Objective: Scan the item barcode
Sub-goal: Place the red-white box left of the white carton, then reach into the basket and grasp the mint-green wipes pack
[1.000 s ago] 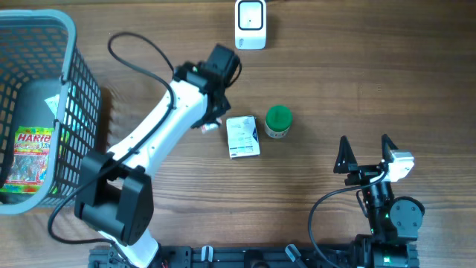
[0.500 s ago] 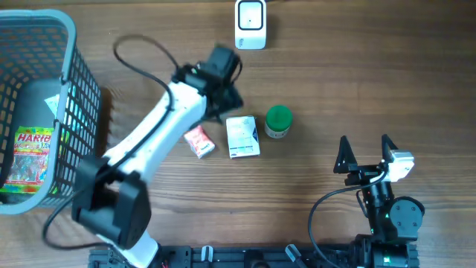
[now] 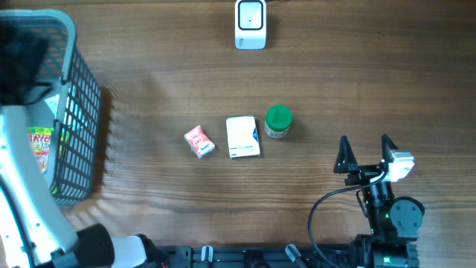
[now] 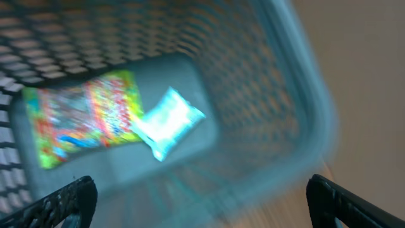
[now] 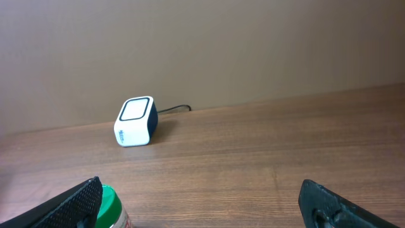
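Note:
The white barcode scanner stands at the table's far edge, and the right wrist view shows the scanner too. Three items lie mid-table: a small red packet, a white box and a green-lidded jar. My left gripper is open and empty above the grey basket, looking down on a Haribo bag and a pale blue packet. My right gripper is open near the front right, with the jar by its left finger.
The mesh basket fills the left edge of the table, with the blurred left arm running up over it. The scanner's cable trails off behind it. Bare wood lies between the items and the scanner.
The left gripper opened and left the red packet on the table beside the white box, then swung fast to the left over the basket. The right arm has not moved.

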